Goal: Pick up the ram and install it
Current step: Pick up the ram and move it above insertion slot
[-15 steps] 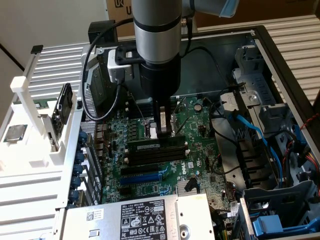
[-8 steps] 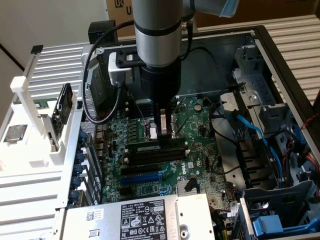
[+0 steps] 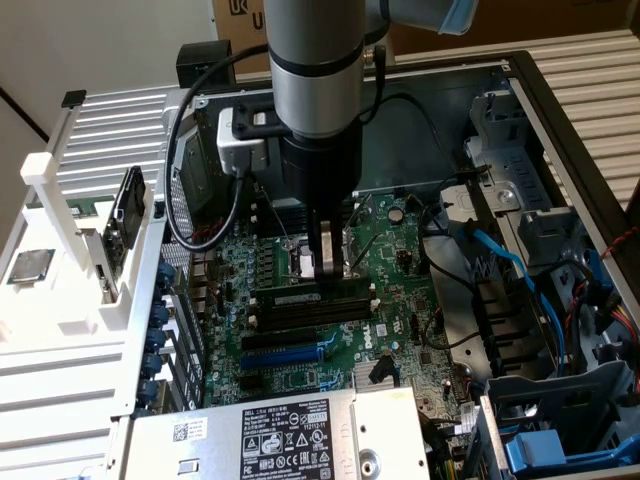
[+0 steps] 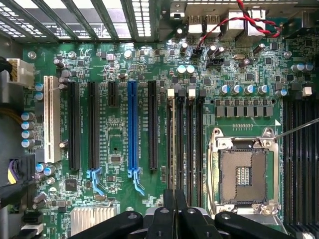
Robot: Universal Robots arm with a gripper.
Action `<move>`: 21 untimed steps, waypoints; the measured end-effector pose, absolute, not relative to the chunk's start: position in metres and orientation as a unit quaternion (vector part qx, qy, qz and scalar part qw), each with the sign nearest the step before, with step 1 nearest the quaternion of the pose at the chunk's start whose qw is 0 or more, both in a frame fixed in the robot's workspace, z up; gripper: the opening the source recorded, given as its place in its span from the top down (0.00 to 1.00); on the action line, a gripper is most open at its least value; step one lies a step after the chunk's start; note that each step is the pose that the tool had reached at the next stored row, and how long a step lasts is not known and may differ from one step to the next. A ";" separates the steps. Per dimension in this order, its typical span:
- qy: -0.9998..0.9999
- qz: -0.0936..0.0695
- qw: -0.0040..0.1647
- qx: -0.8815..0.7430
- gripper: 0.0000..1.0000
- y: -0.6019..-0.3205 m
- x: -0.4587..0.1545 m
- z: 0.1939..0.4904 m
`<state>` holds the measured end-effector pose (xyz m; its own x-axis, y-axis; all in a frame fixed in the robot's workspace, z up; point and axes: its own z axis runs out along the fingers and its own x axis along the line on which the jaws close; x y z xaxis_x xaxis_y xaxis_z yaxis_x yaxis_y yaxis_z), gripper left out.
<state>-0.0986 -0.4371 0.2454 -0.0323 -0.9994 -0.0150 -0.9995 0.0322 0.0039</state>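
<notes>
At the exterior view's left we find a white rack (image 3: 60, 215) beside the open computer case. A square silver processor chip (image 3: 30, 265) lies flat on it, and a dark card (image 3: 125, 215) stands tilted on it (we cannot tell what that card is).

Toward the middle, the gripper (image 3: 330, 272) hangs straight down over the green motherboard (image 3: 400, 250), with the ram (image 3: 300, 297) directly beneath it. The fingers (image 4: 167, 219) are pressed almost together, and we judge that they are pinching the stick's top edge near its mid-length. In the wrist view the stick shows edge-on, a thin pale line running out from between the fingers.

Its long axis runs across the exterior view from left to right, parallel with the black memory slots (image 3: 310, 314). It lines up with the slot farthest from the empty processor socket (image 4: 244, 172). We cannot tell whether its lower edge is already in that slot.

Farther to the exterior view's right lie blue cables (image 3: 505, 265) and a drive cage (image 3: 560, 400), both well apart from the gripper.
</notes>
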 end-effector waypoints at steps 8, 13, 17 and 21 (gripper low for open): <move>0.718 0.006 0.004 -0.696 0.88 -0.436 -0.099 0.245; 0.718 0.006 0.004 -0.696 0.88 -0.436 -0.100 0.245; 0.718 0.006 0.005 -0.696 0.88 -0.436 -0.100 0.244; 0.718 0.004 0.006 -0.696 0.88 -0.436 -0.101 0.243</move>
<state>-0.1007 -0.4358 0.2434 -0.0299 -0.9994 -0.0153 -0.9995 0.0300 -0.0025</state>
